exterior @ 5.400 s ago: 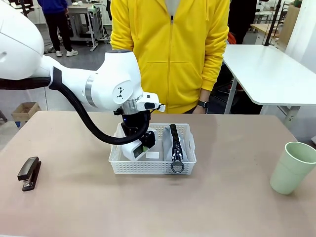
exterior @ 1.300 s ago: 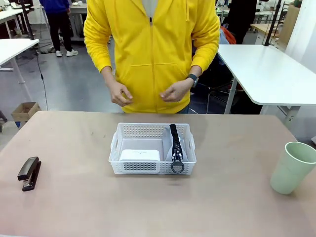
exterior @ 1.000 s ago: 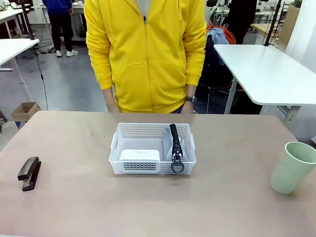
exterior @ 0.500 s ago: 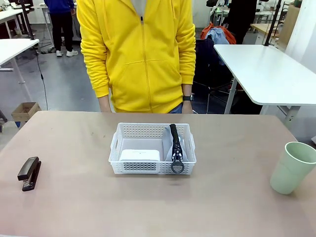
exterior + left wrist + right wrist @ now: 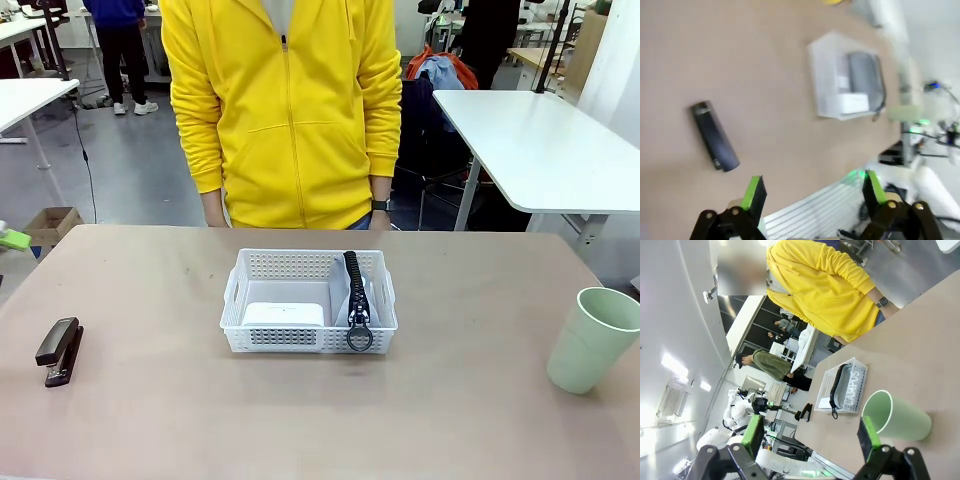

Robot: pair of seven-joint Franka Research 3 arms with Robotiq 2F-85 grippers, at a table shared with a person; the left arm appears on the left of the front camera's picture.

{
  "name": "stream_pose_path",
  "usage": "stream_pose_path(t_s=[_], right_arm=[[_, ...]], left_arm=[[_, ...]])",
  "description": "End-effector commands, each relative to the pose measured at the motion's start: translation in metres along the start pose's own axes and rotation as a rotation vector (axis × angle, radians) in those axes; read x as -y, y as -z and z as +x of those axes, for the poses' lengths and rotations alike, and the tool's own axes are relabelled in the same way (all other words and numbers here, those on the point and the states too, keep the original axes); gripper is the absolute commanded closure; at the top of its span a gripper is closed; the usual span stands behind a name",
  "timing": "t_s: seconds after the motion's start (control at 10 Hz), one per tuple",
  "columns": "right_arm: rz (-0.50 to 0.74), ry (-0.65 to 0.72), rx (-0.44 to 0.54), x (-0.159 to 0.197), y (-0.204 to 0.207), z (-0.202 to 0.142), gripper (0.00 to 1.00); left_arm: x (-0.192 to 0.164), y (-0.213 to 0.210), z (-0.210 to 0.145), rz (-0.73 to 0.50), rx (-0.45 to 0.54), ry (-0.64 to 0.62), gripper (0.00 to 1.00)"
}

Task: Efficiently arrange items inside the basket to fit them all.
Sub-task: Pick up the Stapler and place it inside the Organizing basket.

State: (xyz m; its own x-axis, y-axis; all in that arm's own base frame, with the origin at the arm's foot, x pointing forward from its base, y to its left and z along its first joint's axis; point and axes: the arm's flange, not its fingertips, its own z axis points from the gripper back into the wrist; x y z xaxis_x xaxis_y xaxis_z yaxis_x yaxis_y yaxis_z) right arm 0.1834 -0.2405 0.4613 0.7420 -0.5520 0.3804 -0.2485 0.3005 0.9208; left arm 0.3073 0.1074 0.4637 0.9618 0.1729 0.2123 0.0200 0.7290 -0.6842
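The white basket point(image 5: 300, 340) sits mid-table with the white box point(image 5: 283, 314) in its left half and the grey pouch point(image 5: 366, 296), zipper up, in its right half. The black stapler point(image 5: 58, 350) lies on the table far left. At the far right stands the pale green cup point(image 5: 592, 338). My left gripper point(image 5: 813, 190) hangs open and empty high above the stapler point(image 5: 715, 143), with the basket point(image 5: 822, 85) farther off; one green pad point(image 5: 12, 239) peeks in at the front view's left edge. My right gripper point(image 5: 810, 436) is open and empty, off the table beside the cup point(image 5: 895, 417).
A person in a yellow hoodie point(image 5: 285, 110) stands at the far edge behind the basket, arms down at their sides. Bare tabletop point(image 5: 470, 400) lies between basket and cup and along the front. White tables point(image 5: 540, 140) stand beyond.
My left arm has withdrawn from the basket, leaving the white box lying flat inside. The person has dropped both hands to their sides. A green pad has come in at the left edge.
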Motion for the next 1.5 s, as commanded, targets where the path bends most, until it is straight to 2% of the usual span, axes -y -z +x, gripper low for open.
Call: stream_pose_path(t_s=[0.0, 0.1, 0.2, 0.4, 0.5, 0.6, 0.7, 0.8, 1.4], right_arm=[[0.018, -0.028, 0.014, -0.001, 0.001, 0.002, 0.00], [0.018, -0.028, 0.014, -0.001, 0.001, 0.002, 0.00], [0.018, -0.028, 0.014, -0.001, 0.001, 0.002, 0.00], [0.018, -0.028, 0.014, -0.001, 0.001, 0.002, 0.00], [0.018, -0.028, 0.014, -0.001, 0.001, 0.002, 0.00], [0.018, -0.028, 0.014, -0.001, 0.001, 0.002, 0.00], [0.018, -0.028, 0.014, -0.001, 0.001, 0.002, 0.00], [0.018, -0.028, 0.014, -0.001, 0.001, 0.002, 0.00], [0.018, -0.028, 0.014, -0.001, 0.001, 0.002, 0.00]], left_arm=[[0.018, 0.026, 0.013, 0.358, -0.334, -0.188, 0.00], [0.023, 0.042, 0.022, 0.484, -0.428, -0.231, 0.00], [0.027, 0.052, 0.028, 0.537, -0.443, -0.251, 0.00], [0.031, 0.063, 0.039, 0.628, -0.412, -0.277, 0.00], [0.031, 0.065, 0.042, 0.658, -0.381, -0.275, 0.00], [0.033, 0.065, 0.042, 0.682, -0.320, -0.216, 0.00], [0.037, 0.064, 0.045, 0.639, -0.171, -0.147, 0.00], [0.028, 0.073, 0.041, 0.671, -0.375, -0.260, 0.00], [0.026, 0.076, 0.040, 0.652, -0.376, -0.249, 0.00]])
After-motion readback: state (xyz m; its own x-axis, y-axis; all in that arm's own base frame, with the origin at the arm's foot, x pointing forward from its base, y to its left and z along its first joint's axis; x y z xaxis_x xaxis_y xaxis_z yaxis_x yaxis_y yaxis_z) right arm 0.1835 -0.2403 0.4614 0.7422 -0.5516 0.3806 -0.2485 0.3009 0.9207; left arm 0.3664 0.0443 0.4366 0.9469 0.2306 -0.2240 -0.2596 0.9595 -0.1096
